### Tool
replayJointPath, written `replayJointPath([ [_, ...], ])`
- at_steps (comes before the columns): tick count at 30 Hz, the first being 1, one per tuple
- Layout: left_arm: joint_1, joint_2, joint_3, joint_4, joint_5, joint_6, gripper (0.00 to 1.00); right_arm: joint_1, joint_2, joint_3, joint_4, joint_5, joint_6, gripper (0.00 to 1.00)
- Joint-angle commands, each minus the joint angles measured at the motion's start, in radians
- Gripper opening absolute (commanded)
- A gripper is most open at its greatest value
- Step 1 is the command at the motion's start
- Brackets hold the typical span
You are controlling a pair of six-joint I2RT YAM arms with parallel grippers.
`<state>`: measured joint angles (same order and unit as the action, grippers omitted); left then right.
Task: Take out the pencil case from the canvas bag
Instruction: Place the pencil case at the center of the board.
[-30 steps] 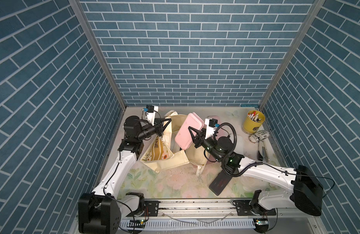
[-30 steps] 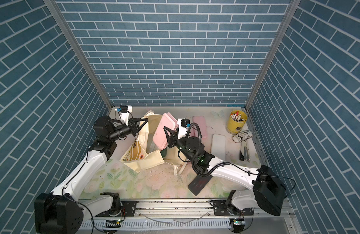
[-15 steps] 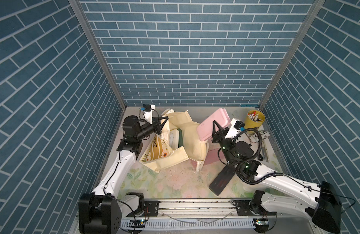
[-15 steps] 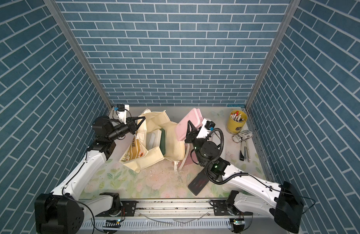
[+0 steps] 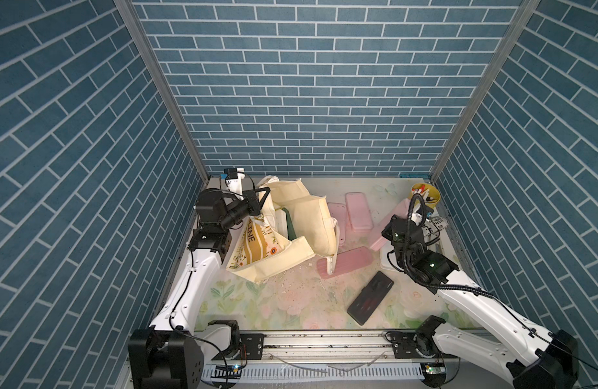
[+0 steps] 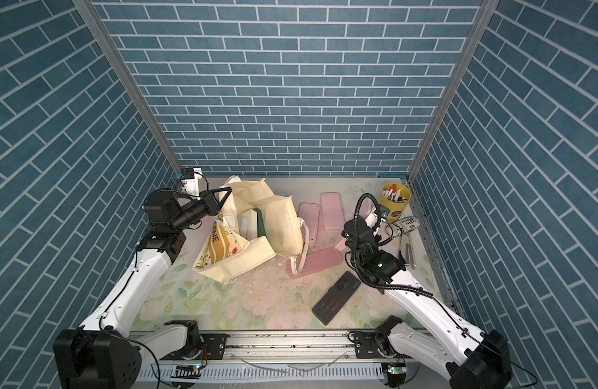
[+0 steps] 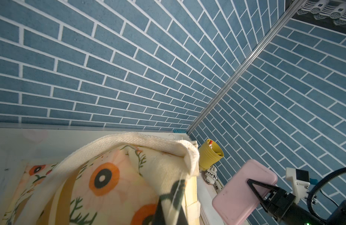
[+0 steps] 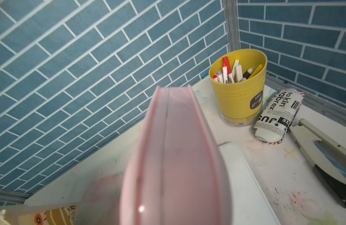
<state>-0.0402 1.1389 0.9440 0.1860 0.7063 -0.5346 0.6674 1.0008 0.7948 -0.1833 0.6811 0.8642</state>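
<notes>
Two arms, both gripping
left arm raised, left gripper pinched on bag; right arm reaching rear right, right gripper clamped on pink case

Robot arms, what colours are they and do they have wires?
The left arm and right arm are white with black joints. The left gripper and right gripper are black with triangle-shaped fingers. Black cables run along both; a ribbed hose loops over the right one.

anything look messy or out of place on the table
Small white flecks litter the mat in front of the canvas bag, which slumps crumpled and gaping. One bag handle is draped over a ribbed pink case.
</notes>
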Motion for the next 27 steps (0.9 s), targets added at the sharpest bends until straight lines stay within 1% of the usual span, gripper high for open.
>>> replayJointPath([
  [1,0.003,-0.033,0.083,-0.010,-0.022,0.015,0.00,-0.006,0.045,0.079,-0.039,-0.107,0.075,0.00],
  [7,0.005,-0.025,0.099,-0.175,-0.032,0.048,0.00,-0.008,0.163,0.136,-0.039,-0.256,0.101,0.00],
  [14,0.012,-0.054,0.105,-0.271,-0.054,0.096,0.00,-0.009,0.334,0.246,-0.042,-0.431,0.105,0.00],
  [19,0.013,-0.071,0.130,-0.326,-0.070,0.113,0.00,-0.008,0.497,0.371,-0.041,-0.569,0.103,0.00],
  [22,0.015,-0.095,0.124,-0.351,-0.086,0.130,0.00,-0.008,0.603,0.463,-0.043,-0.658,0.077,0.00],
  [27,0.027,-0.136,0.097,-0.386,-0.131,0.140,0.00,-0.008,0.758,0.603,-0.045,-0.737,0.056,0.00],
])
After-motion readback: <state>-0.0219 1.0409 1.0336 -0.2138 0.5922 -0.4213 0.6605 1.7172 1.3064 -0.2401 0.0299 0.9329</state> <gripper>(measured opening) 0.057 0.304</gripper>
